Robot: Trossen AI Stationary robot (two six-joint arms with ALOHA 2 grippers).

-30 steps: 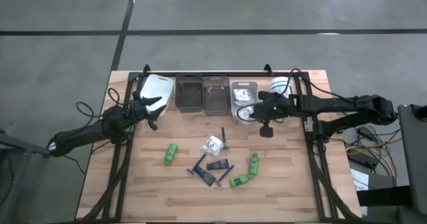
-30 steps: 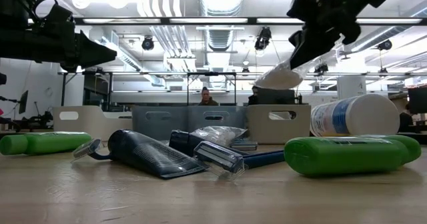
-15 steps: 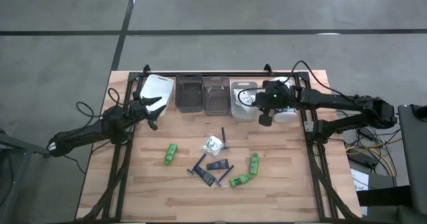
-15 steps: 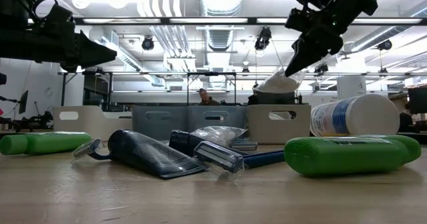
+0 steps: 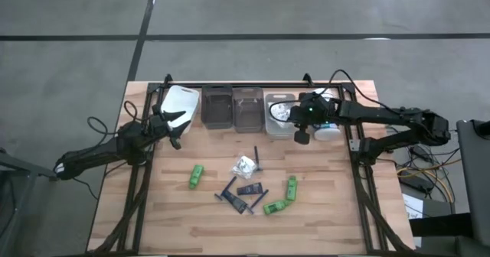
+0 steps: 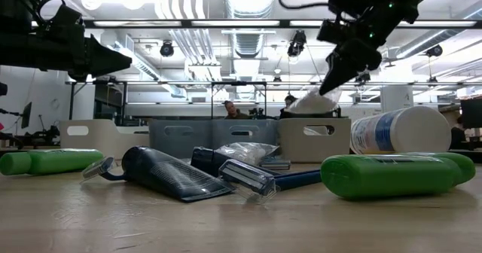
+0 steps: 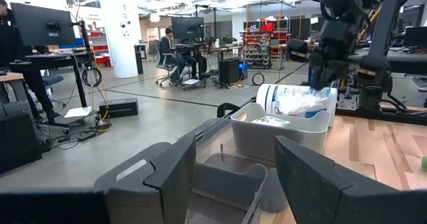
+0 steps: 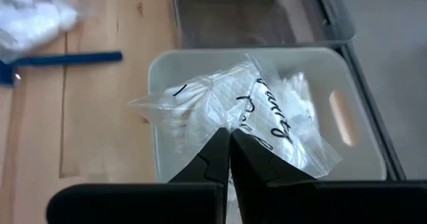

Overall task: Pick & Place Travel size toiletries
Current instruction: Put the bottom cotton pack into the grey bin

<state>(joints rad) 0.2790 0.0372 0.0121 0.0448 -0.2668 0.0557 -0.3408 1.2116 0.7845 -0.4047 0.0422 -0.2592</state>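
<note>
My right gripper [image 8: 229, 134] is shut on a clear packet with white contents [image 8: 220, 107], above the white bin [image 5: 279, 127] at the table's far edge; the low view shows the gripper [image 6: 329, 87] and the packet [image 6: 310, 101]. More packets lie in that bin. My left gripper [image 7: 233, 184] is open and idle, up by the far-left corner [image 5: 174, 123]. Flat on the table's middle lie three green bottles [image 5: 196, 175] [image 5: 292, 188] [image 5: 276, 206], one clear packet [image 5: 245, 165], dark razors [image 5: 228, 188] and two dark tubes [image 5: 249, 189]. My right gripper pinches the packet's clear plastic [image 8: 230, 125] near its middle between the two fingers, coming slanting down from above. The packet hangs below the fingertips, lifted, with its lower end [image 6: 301, 106] at the white bin's mouth; whether it touches the contents there I cannot tell.
A dark bin [image 5: 217, 108] and a clear bin [image 5: 247, 108] stand left of the white one, another white bin [image 5: 181, 102] farther left. A white tub with a blue label [image 5: 323, 104] stands right of the bins. People sit in the room beyond the table.
My right gripper has carried the packet from in front of the white bin toward the far edge and down. The packet now hangs at the bin's mouth, lower than before. The gripper stays shut on it.
</note>
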